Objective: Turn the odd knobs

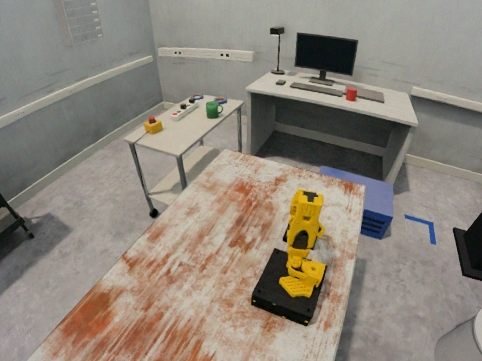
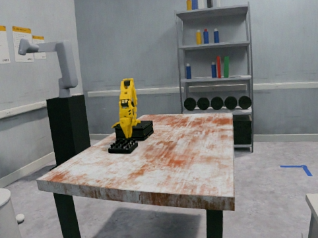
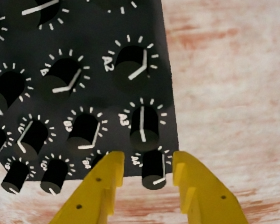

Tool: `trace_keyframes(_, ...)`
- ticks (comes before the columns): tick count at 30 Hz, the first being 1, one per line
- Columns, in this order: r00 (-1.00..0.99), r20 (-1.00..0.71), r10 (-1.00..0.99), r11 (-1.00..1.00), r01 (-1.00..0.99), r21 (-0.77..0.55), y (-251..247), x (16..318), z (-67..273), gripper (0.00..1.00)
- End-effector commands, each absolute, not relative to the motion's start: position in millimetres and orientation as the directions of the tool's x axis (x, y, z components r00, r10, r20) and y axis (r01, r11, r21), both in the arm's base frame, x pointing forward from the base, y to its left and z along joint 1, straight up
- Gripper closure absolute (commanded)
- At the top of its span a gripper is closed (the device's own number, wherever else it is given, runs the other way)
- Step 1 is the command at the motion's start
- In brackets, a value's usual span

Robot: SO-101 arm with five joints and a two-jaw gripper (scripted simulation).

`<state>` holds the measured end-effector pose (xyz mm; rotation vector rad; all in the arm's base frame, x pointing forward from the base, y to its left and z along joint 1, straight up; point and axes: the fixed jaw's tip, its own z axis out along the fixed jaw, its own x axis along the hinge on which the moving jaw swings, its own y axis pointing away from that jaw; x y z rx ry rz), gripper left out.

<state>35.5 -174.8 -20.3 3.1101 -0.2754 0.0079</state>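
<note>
The black knob box (image 2: 123,150) (image 3: 100,45) stands on the table in front of the arm. In the wrist view, knob A4 (image 3: 153,172) shows between my fingertips, its white line toward the right. Knob A3 (image 3: 144,125) has its line straight up the view. Knob A2 (image 3: 131,65) has its line toward the upper right. Knob B3 (image 3: 84,131) points rightward; the knob in row C beside it (image 3: 34,137) points to the upper left. The left finger partly hides B4. My gripper (image 3: 148,159) (image 2: 128,137) is slightly open, low over the box, and grips nothing.
The arm's black base block (image 1: 280,295) (image 2: 145,127) stands behind the knob box in the exterior view. The rusty white table (image 1: 175,255) (image 2: 185,171) carries both. A blue cabinet (image 1: 377,200) stands on the floor beyond the table's edge.
</note>
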Motion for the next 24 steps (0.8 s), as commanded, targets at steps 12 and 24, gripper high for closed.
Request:
trace_keyframes(12,0.985,0.001,-0.171,-0.985,-0.171,0.002,-171.7,36.4,-21.5,0.9)
trace_keyframes(24,0.985,0.001,-0.171,-0.985,-0.171,0.002,-172.8,36.6,-20.6,0.9)
